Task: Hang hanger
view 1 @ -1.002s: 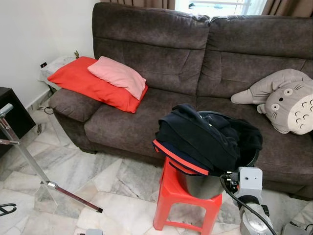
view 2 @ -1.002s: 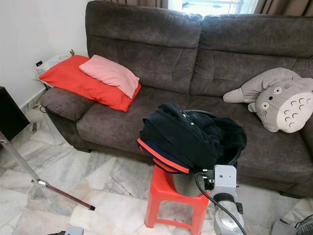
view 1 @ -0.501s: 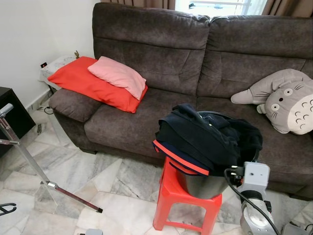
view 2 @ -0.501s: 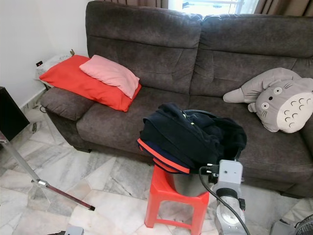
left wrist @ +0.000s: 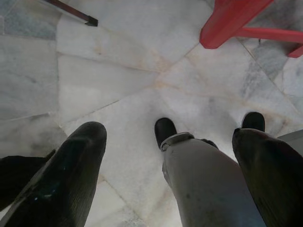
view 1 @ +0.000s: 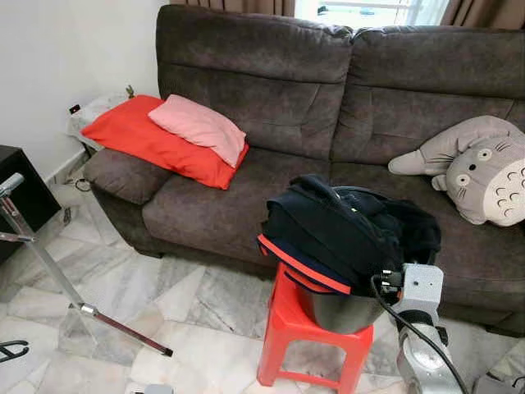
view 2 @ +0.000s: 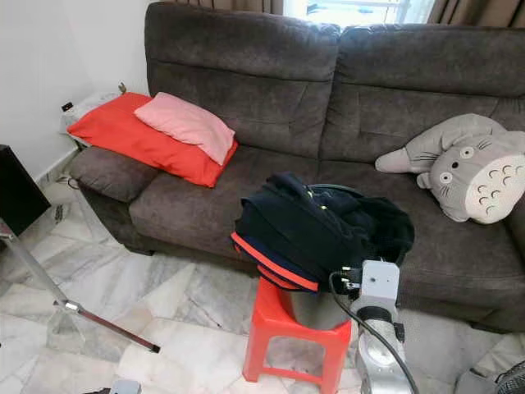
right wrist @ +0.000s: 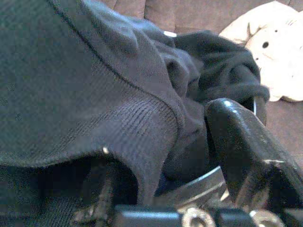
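Right gripper [right wrist: 189,156]: raised against the front edge of the dark garments [view 1: 349,234]. In the right wrist view one black finger [right wrist: 246,151] lies beside the bucket rim, and the other is buried under the ribbed navy cloth. Whether the jaws are closed on the fabric or simply pushed into it: cannot tell. From the head, the right arm's silver wrist block [view 1: 420,287] sits just beside the bucket's right side, cable looping over it.

Left gripper [left wrist: 163,156]: hangs low, pointing at the marble floor [left wrist: 118,75]. Jaws spread wide, nothing between them; the two black fingers [left wrist: 66,175] frame the robot's own leg and feet.

Garments: a navy heap with a red-trimmed hem, piled in and spilling over a dark bucket [view 1: 332,308], which stands on a red plastic stool [view 1: 308,341] in front of the brown sofa [view 1: 271,98].

Hanger: cannot be made out; if present it is hidden in the clothing.

Surroundings: red cushion [view 1: 135,135] with pink pillow [view 1: 197,127] on top at the sofa's left end; grey plush toy [view 1: 476,164] at its right end. A metal stand [view 1: 49,271] leans over the floor at far left.
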You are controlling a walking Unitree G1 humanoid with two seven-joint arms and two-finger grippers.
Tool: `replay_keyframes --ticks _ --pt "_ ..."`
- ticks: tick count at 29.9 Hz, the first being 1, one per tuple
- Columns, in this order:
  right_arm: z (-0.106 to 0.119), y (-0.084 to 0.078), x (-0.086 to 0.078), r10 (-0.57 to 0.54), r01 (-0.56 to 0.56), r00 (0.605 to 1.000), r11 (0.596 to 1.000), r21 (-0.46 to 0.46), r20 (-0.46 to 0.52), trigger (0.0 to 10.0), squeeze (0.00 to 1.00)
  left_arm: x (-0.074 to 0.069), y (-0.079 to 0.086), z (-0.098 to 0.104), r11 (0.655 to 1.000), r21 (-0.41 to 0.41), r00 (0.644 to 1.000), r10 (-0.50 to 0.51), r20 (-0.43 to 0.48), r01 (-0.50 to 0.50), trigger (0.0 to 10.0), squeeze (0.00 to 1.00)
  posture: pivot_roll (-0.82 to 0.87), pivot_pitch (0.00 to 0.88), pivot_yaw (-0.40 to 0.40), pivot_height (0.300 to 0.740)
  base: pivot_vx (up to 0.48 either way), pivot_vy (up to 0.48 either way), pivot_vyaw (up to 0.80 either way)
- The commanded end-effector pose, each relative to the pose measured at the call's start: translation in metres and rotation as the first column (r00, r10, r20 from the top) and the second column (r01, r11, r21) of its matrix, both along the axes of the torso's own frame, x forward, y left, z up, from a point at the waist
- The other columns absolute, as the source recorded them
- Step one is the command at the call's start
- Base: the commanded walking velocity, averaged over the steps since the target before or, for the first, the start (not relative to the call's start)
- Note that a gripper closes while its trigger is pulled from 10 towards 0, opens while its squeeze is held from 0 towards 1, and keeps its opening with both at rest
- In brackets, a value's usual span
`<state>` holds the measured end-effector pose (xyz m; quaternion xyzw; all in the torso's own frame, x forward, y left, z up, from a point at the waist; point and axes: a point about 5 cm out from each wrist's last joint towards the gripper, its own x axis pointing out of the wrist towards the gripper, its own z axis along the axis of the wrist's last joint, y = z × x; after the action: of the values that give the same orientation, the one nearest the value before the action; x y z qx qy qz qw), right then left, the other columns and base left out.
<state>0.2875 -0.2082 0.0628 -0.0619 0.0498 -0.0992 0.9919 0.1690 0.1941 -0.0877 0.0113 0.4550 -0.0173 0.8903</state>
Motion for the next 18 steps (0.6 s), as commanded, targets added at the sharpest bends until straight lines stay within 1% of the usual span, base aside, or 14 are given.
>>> replay_keyframes --ticks 1,11,18 --pt "-0.0051 0.0000 -0.0025 -0.004 0.004 1.000 1.000 0.006 -0.017 0.0 0.00 -0.0052 0.0045 -0.0017 1.000 0.015 1.000 -0.005 -0.017 0.005 10.0 0.00 -0.06 0.003 0.028 0.740 0.000 0.000 0.00" --pt "-0.0055 0.0028 -0.0009 -0.009 0.009 1.000 1.000 0.016 -0.011 0.0 0.00 0.0008 0.0076 0.0014 1.000 0.024 1.000 -0.010 -0.003 0.010 10.0 0.00 -0.06 0.000 0.034 0.740 0.000 0.000 0.00" --pt "-0.0058 -0.0022 -0.0025 -0.050 0.050 0.999 0.998 0.023 -0.009 0.0 0.00 0.0023 0.0056 0.0018 1.000 0.020 1.000 -0.010 0.004 0.010 10.0 0.00 -0.06 0.000 0.036 0.740 0.000 0.000 0.00"
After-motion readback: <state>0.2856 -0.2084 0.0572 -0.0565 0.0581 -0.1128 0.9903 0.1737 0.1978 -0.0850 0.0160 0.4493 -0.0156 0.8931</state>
